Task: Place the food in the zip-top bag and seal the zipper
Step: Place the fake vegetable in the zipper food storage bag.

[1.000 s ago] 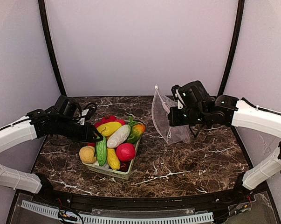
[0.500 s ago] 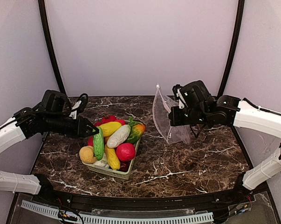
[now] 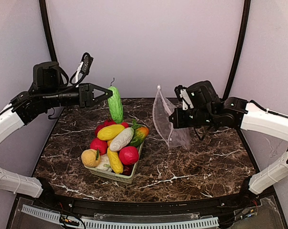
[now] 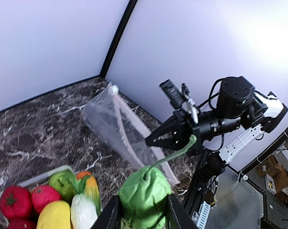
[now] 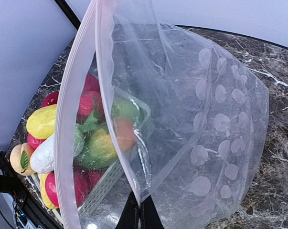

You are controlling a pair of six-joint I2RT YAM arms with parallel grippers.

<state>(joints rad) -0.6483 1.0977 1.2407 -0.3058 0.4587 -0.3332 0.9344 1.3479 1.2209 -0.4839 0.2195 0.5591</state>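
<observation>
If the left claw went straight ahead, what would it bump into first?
Its green cucumber would probably reach the zip-top bag, held up by the right claw; depth is unclear.

A pale green slatted basket [image 3: 120, 177] sits on the marble table [image 3: 196, 162].

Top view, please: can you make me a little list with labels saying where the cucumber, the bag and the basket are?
cucumber: in the air over the basket's far end, nearly upright
left pincer: shut on cucumber
bag: held up by its edge, mouth open toward the basket
right pincer: shut on bag
basket: on the table
food: piled in basket
</observation>
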